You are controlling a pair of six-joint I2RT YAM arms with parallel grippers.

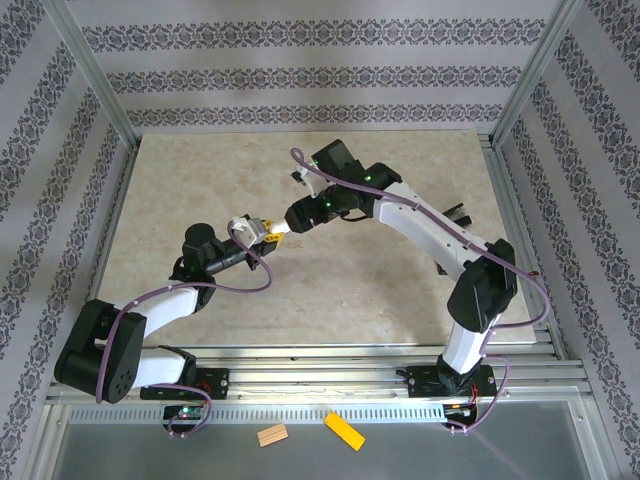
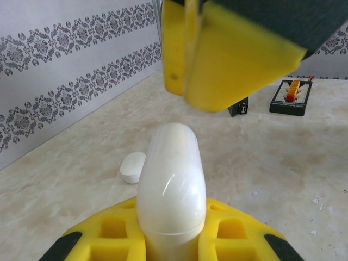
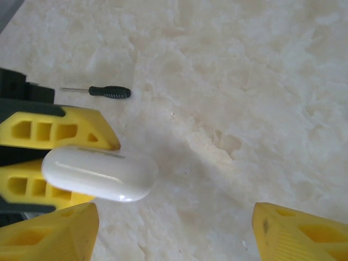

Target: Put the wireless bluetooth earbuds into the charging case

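My left gripper [image 2: 173, 231] is shut on a white pill-shaped charging case [image 2: 171, 179] and holds it above the table, lid closed. Its free end sticks out past the yellow fingers [image 2: 114, 225]. From above, the left gripper [image 1: 266, 231] and the case [image 1: 281, 229] are at the table's middle. My right gripper [image 1: 298, 214] hovers just beyond the case's tip. In the right wrist view, the case [image 3: 100, 173] lies at the left, beside the open right gripper [image 3: 174, 231] and not between its fingers [image 3: 54, 234]. The earbuds are out of view.
A second white rounded case [image 2: 132, 167] lies on the marble table [image 1: 200, 180] beyond the held one. A black board with yellow connectors [image 2: 291, 98] and a small black block [image 2: 238, 107] sit farther off. A small black screwdriver [image 3: 109, 91] lies on the table.
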